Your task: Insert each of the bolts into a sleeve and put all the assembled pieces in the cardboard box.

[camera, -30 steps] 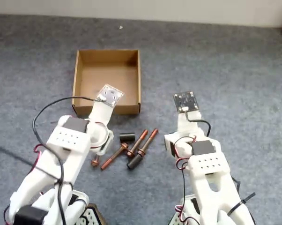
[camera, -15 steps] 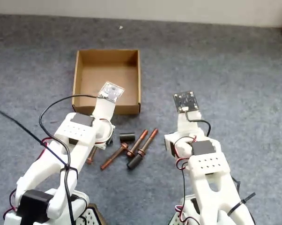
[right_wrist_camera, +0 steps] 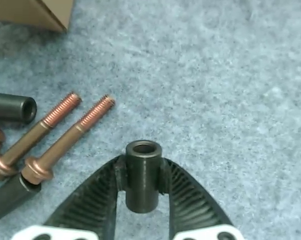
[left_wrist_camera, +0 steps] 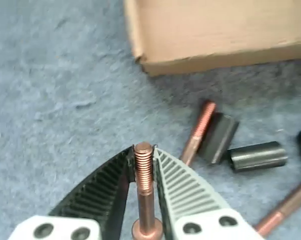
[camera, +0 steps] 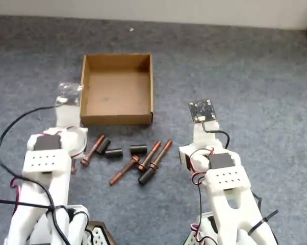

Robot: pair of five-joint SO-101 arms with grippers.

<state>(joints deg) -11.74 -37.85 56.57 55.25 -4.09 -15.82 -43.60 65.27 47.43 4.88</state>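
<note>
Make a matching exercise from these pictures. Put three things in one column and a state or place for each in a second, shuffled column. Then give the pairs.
Column one:
1. left gripper
2. right gripper
3. cardboard box

Column two:
A. shut on a black sleeve
B. open-topped on the grey carpet
C. shut on a copper bolt

Pairs: 1-C, 2-A, 3-B.

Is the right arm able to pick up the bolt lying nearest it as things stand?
Probably not yet: the right claw is shut on a sleeve, so it has no room. The bolt itself lies uncovered on the carpet, close by.
</note>
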